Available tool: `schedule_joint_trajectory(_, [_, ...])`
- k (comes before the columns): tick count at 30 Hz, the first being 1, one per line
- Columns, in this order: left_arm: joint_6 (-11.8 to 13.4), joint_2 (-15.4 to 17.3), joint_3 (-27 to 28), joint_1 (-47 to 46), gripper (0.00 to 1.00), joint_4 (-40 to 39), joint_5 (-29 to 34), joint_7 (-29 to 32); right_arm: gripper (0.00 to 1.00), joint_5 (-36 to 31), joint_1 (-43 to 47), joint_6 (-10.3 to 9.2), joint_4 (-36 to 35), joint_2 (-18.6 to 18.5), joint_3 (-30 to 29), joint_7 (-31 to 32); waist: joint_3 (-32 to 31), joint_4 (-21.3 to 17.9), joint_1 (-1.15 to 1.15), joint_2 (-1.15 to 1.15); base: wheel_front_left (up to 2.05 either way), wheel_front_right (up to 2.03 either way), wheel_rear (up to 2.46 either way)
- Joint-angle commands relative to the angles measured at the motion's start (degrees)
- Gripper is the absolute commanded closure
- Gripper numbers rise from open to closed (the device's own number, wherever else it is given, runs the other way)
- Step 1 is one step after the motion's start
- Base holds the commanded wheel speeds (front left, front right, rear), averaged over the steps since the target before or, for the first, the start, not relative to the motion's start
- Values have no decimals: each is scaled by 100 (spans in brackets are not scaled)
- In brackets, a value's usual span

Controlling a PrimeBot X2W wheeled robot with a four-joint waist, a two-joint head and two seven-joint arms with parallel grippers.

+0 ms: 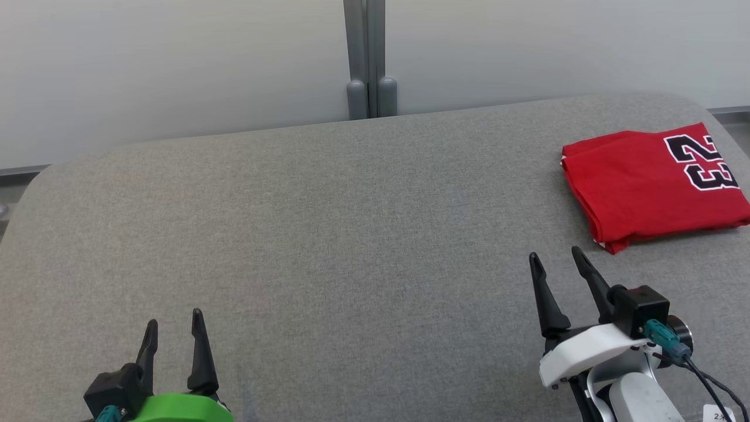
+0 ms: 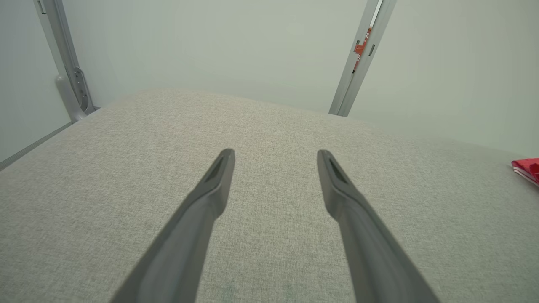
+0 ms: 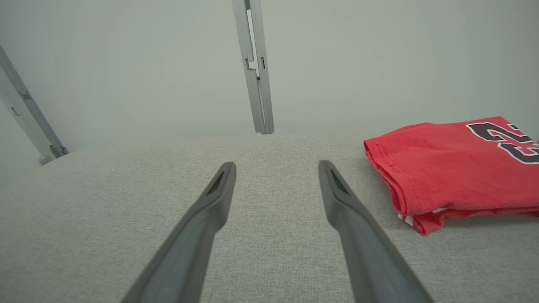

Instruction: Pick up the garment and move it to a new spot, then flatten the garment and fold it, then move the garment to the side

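Note:
The garment (image 1: 650,184) is a red shirt with a black "23", folded into a neat rectangle at the far right of the grey padded table (image 1: 328,234). It appears again in the right wrist view as the garment (image 3: 446,164) and as a red corner (image 2: 527,169) at the edge of the left wrist view. My right gripper (image 1: 555,256) hovers open just in front and left of it, touching nothing. At the lower left, my left gripper (image 1: 174,319) stands open over bare fabric, far from the shirt. Both pairs of fingers (image 2: 219,176) (image 3: 219,189) hold nothing.
A pale wall panel with a grey vertical post (image 1: 368,58) rises behind the table's far edge. The garment lies close to the table's right rim, whose corners are rounded. The table's left edge (image 1: 23,199) drops away to a grey floor strip.

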Motion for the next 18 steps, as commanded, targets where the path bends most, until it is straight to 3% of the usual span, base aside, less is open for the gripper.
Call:
schedule_joint_trajectory(1, [-17,-10,13,91,0,-45,70,-18,0,106,93,-9,-18,-6,35,-32,-12,-2,0,0,0,0,0])
schedule_joint_trajectory(18, [1,-53,2,121,0,-61,174,-19,0,247,171,-9,54,-7,176,-68,-38,6,0,0,0,0,0])
